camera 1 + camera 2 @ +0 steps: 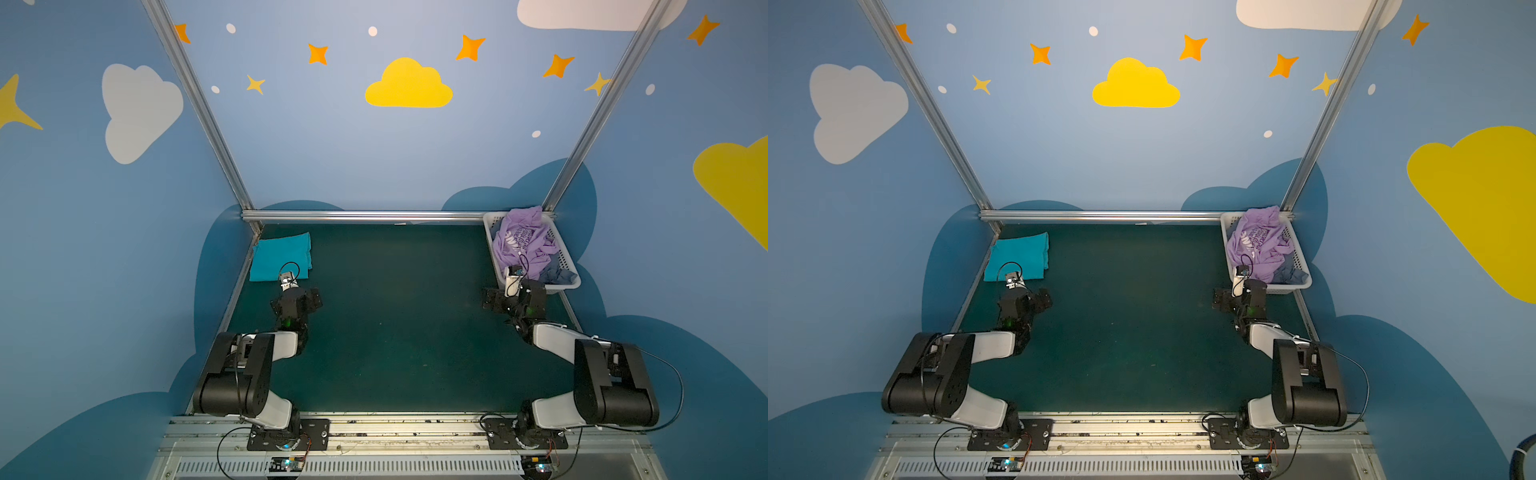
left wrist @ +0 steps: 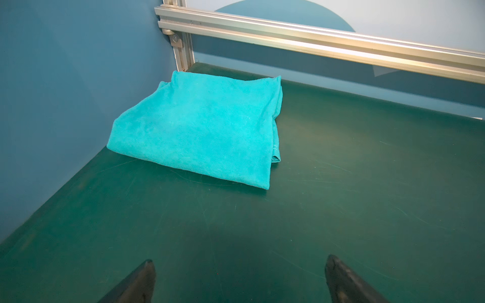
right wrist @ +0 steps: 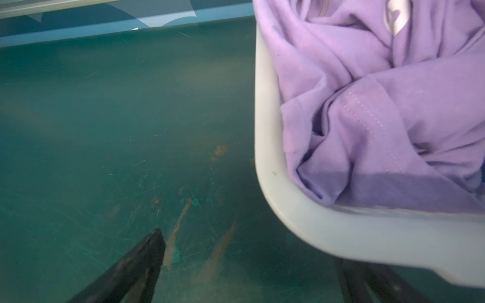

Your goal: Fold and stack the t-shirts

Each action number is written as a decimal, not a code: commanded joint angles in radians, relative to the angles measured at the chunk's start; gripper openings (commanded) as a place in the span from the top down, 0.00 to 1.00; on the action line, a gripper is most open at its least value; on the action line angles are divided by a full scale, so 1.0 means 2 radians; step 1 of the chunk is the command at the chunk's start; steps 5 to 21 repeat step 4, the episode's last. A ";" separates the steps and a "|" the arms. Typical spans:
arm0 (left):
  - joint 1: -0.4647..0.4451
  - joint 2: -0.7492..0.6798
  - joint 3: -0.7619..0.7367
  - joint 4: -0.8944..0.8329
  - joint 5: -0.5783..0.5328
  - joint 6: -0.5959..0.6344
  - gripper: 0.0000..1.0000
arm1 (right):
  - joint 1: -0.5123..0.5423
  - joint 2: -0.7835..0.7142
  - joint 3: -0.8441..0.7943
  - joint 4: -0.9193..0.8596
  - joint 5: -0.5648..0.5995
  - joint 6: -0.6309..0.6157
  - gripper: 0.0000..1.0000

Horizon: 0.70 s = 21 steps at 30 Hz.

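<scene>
A teal t-shirt (image 1: 280,257) (image 1: 1019,255) (image 2: 199,128) lies folded in a flat rectangle in the table's far left corner. My left gripper (image 1: 291,291) (image 2: 240,262) hovers just short of its near edge, open, with only bare mat between the fingers. A lavender t-shirt (image 1: 521,245) (image 1: 1258,245) (image 3: 380,105) sits crumpled in the white basket (image 1: 565,266) (image 1: 1304,266) (image 3: 265,118) at the far right. My right gripper (image 1: 513,286) (image 3: 249,246) is at the basket's near left corner, open and holding nothing. The basket's rim hides one fingertip.
A grey-blue cloth (image 1: 557,274) (image 1: 1289,274) lies in the basket under the lavender shirt. Aluminium rails (image 1: 365,216) (image 2: 315,39) run along the back edge and up the corners. The dark green mat (image 1: 395,324) spreads between the two arms.
</scene>
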 commanded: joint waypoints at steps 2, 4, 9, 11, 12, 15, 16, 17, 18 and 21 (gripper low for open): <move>0.002 0.003 -0.003 0.010 0.003 0.004 0.00 | -0.004 0.005 0.009 -0.010 -0.011 -0.001 0.01; 0.002 0.003 -0.003 0.011 0.003 0.004 0.00 | -0.004 0.004 0.008 -0.010 -0.009 -0.002 0.01; 0.002 0.003 -0.003 0.011 0.003 0.004 0.00 | -0.004 0.004 0.008 -0.010 -0.009 -0.002 0.01; 0.002 0.003 -0.003 0.011 0.003 0.004 0.00 | -0.004 0.004 0.008 -0.010 -0.009 -0.002 0.01; 0.002 0.003 -0.003 0.011 0.003 0.004 0.00 | -0.004 0.004 0.008 -0.010 -0.009 -0.002 0.01; 0.002 0.003 -0.003 0.011 0.003 0.004 0.00 | -0.004 0.004 0.008 -0.010 -0.009 -0.002 0.01; 0.002 0.003 -0.003 0.011 0.003 0.004 0.00 | -0.004 0.004 0.008 -0.010 -0.009 -0.002 0.01; 0.002 0.003 -0.003 0.011 0.003 0.004 0.00 | -0.004 0.004 0.008 -0.010 -0.009 -0.002 0.01; 0.002 0.003 -0.003 0.011 0.003 0.004 0.00 | -0.004 0.004 0.008 -0.010 -0.009 -0.002 0.01; 0.002 0.003 -0.003 0.011 0.003 0.004 0.00 | -0.004 0.004 0.008 -0.010 -0.009 -0.002 0.01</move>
